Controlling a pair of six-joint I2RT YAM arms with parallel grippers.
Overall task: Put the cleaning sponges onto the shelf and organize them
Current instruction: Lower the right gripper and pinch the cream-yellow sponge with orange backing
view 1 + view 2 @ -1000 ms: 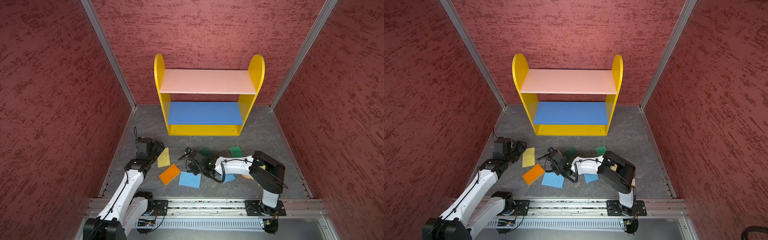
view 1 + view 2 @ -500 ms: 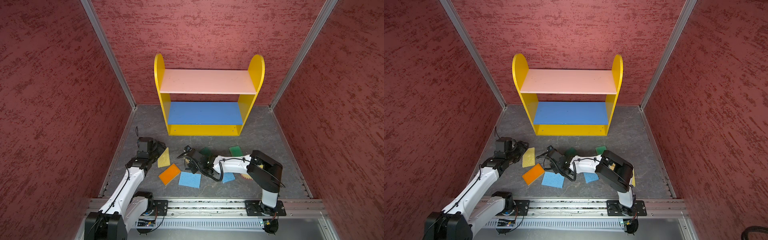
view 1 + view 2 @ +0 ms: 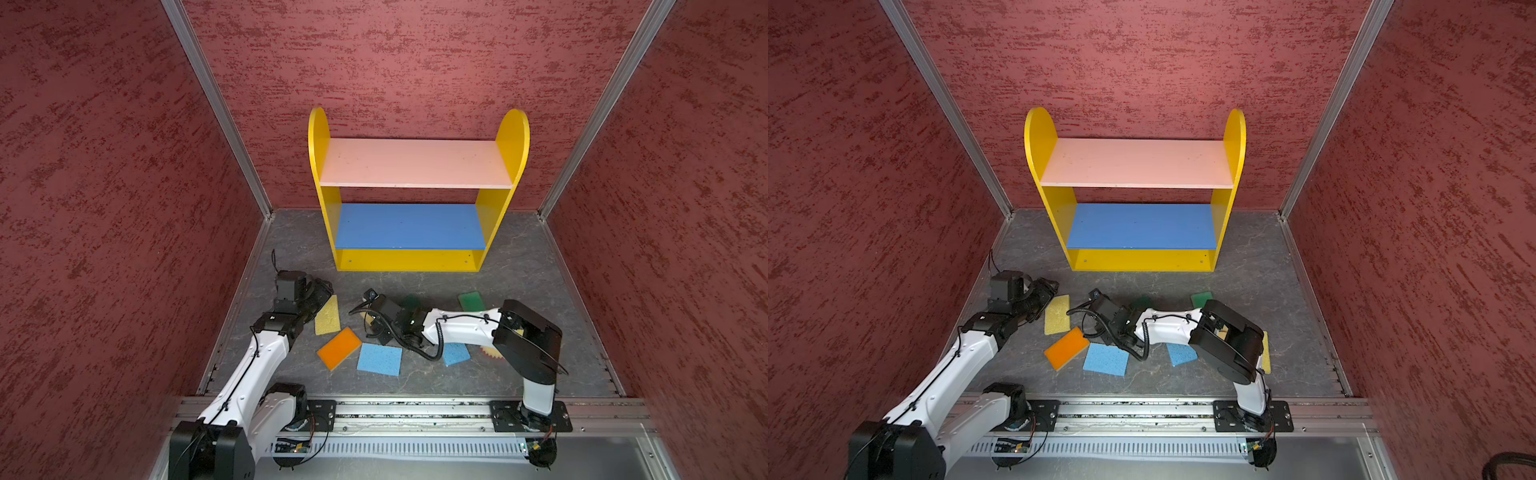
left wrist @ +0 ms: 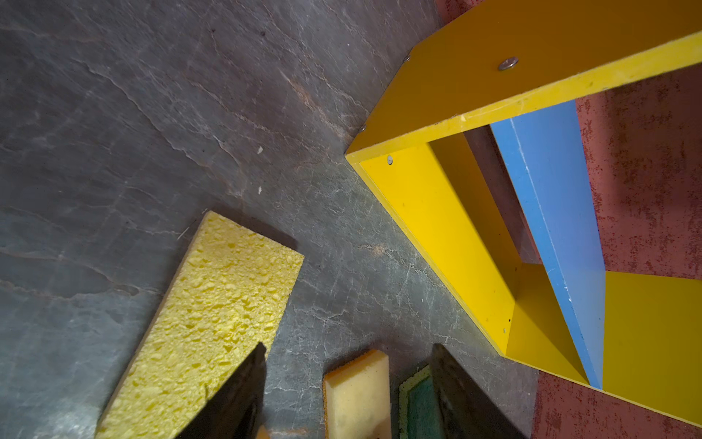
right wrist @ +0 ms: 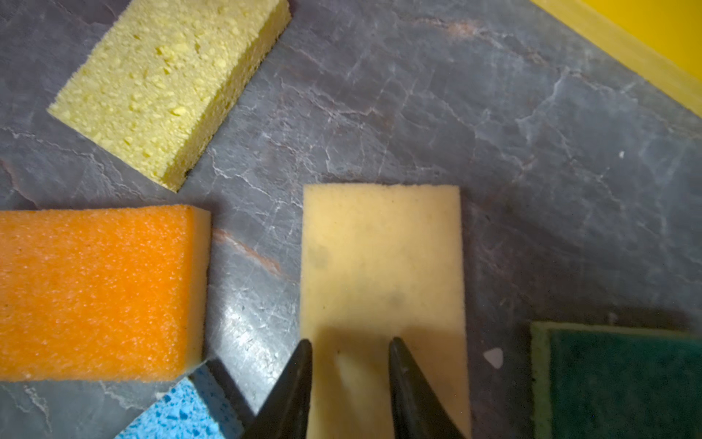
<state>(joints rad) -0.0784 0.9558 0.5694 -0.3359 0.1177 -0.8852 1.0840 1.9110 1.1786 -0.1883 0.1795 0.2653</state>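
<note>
Lying on the grey worktop (image 3: 519, 257) in front of the shelf (image 3: 415, 162), which stands at the far middle, the sponges are spread loosely: a yellow sponge (image 3: 327, 318) at the left, an orange sponge (image 3: 338, 348) and a blue sponge (image 3: 379, 359) nearer, a second blue sponge (image 3: 456, 354) further right, and a dark green sponge (image 3: 411, 300) and a green sponge (image 3: 471, 300) on the far side. The left gripper (image 4: 347, 346) hangs partly open and holds nothing, one finger over the yellow sponge's edge. The right gripper (image 5: 349, 342), reaching across to the middle, is partly open over a pale sponge (image 5: 380, 258); whether it touches I cannot tell.
</note>
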